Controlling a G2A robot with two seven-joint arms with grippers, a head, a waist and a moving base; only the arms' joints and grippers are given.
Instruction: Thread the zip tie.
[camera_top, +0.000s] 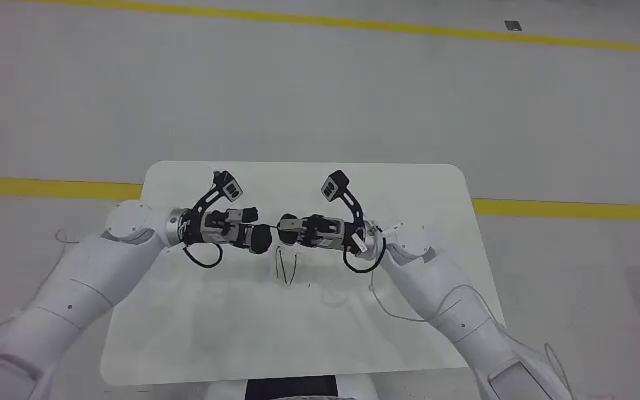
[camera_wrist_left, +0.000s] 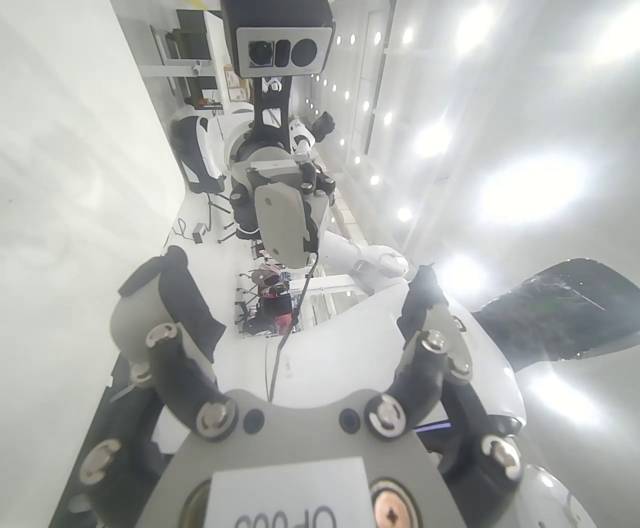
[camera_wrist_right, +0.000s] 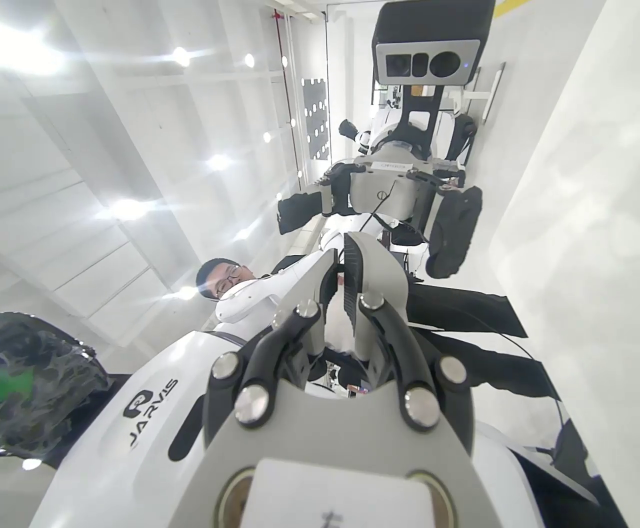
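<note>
Your counter (camera_top: 420, 190) looks white, smooth and faintly glossy. On the left gripper (camera_wrist_left: 295, 270) you see matt grey metal plates, bright polished screw heads and black, rough-looking covers on the fingers (camera_wrist_left: 172, 295). The right gripper (camera_wrist_right: 342, 250) has matt grey shells with ribbed black pads (camera_wrist_right: 351, 285). The zip tie (camera_wrist_left: 287, 335) looks like thin, dark, smooth plastic.

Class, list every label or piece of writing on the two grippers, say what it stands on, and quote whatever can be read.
Left base label, on the left gripper: cut off by the picture edge, not readable whole.
Right base label, on the right gripper: only the top of one mark, unreadable.
Left base label again, in the right wrist view: too small to read.
</note>
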